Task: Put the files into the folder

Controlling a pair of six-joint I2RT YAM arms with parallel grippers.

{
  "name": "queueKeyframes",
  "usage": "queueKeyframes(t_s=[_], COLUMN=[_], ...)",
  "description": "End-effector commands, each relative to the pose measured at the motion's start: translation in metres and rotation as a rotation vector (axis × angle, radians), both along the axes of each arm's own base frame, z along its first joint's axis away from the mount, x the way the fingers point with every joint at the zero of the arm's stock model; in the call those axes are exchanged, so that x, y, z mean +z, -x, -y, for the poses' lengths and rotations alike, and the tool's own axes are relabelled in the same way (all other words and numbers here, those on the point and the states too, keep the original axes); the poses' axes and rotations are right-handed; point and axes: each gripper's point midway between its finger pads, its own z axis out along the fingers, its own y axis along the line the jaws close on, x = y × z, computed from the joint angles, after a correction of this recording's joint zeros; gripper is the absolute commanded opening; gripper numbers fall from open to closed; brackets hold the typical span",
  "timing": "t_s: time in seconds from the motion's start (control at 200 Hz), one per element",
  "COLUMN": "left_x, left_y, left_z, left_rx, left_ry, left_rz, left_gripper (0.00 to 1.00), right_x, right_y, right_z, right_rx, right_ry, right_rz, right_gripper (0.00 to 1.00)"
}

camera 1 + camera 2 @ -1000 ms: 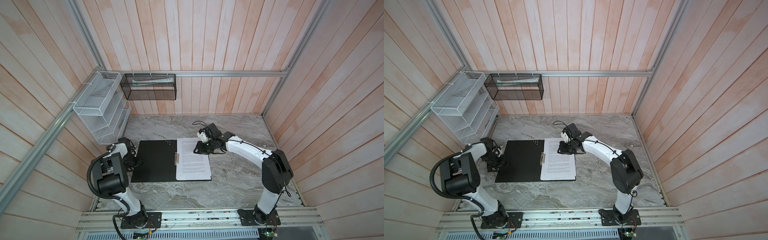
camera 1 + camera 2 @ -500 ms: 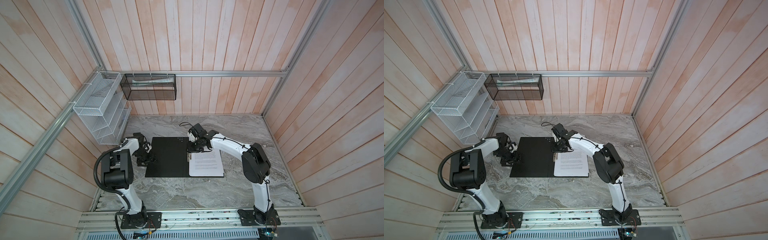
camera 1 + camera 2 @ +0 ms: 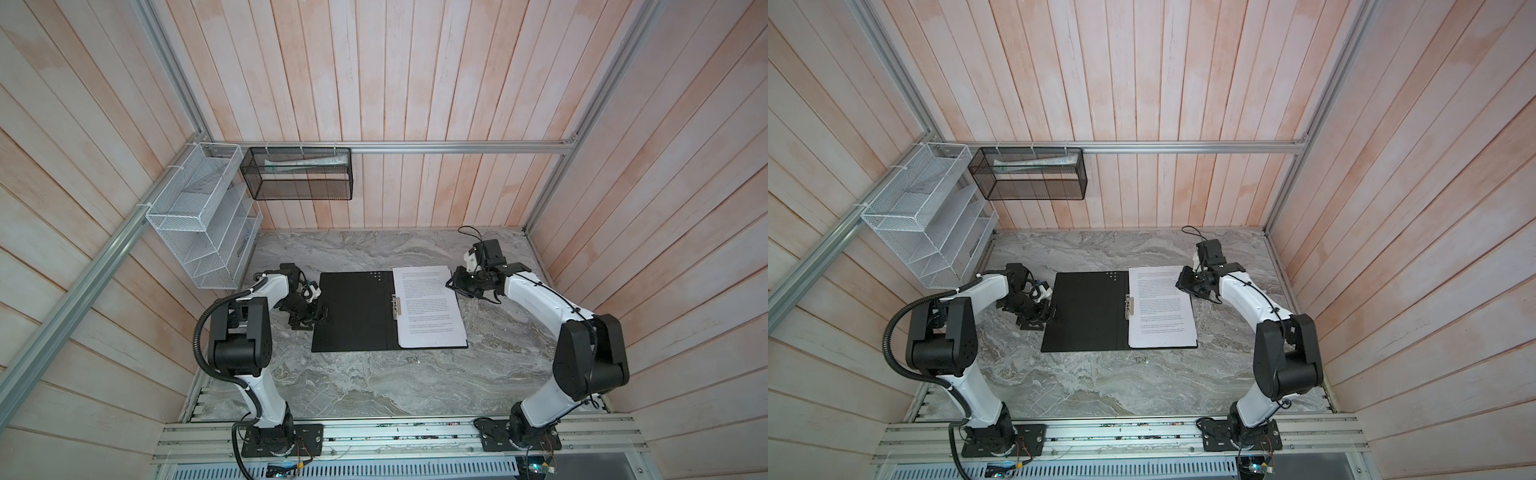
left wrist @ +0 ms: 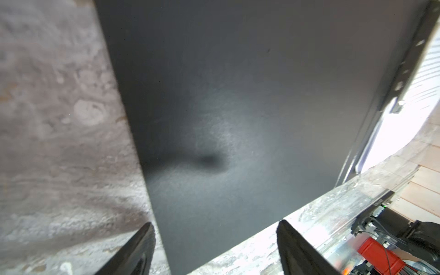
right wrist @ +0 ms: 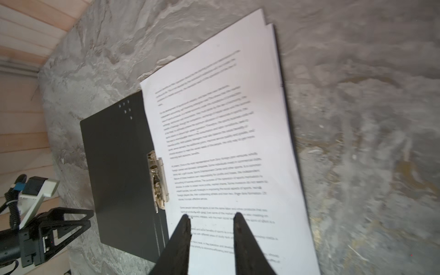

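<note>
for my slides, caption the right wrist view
Printed white paper sheets lie in the open black folder, right hand over them.

- We are looking at pale, pinkish wooden plank walls (image 3: 415, 83) closing in the space on 3 sides.
- Aluminium rails (image 3: 457, 147) are running across the back wall and down both back corners.
- A white wire mesh rack (image 3: 199, 220) with tiered compartments is hanging on the left wall.
- A black mesh basket (image 3: 301, 183) is hanging from the back rail just beside it, holding something pale that we are not making out.
- A grey marbled tabletop (image 3: 374, 374) is spreading below.
- A slotted metal base (image 3: 415, 436) is running along the near edge.
- Soft, even light is falling from above.
</note>
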Motion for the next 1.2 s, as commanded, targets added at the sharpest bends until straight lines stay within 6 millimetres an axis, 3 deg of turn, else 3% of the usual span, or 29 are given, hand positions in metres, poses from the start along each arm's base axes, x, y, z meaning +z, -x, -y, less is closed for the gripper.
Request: queueKeyframes(t_s=[0.0, 0.235, 0.45, 0.74, 1.196], left_x=[0.000, -0.011, 0.008, 0.027, -0.005], left_y=[-0.005, -0.004, -0.018, -0.034, -0.037], left_z=[0.005, 0.003, -0.007, -0.012, -0.016], left_rx=[-0.006, 0.017, 0.007, 0.006, 0.032], left_ry=[0.044, 0.040, -0.020, -0.027, -0.024], left_rz=[-0.012, -0.041, 0.058, 0.128, 0.017], left_gripper=[0.83, 0.83, 0.84, 0.86, 0.86], right_x=[-0.017, -0.052, -0.077, -0.090, -0.103], right_y=[0.013, 0.020, 0.015, 0.008, 0.001], right_z=[0.017, 0.028, 0.043, 0.047, 0.046], right_rx=[-0.002, 0.006, -0.006, 0.038, 0.087], right_ry=[-0.065, -0.099, -0.069, -0.091, -0.120], right_rz=[-0.066, -0.134, -0.158, -0.150, -0.171], right_gripper=[0.31, 0.32, 0.32, 0.32, 0.32])
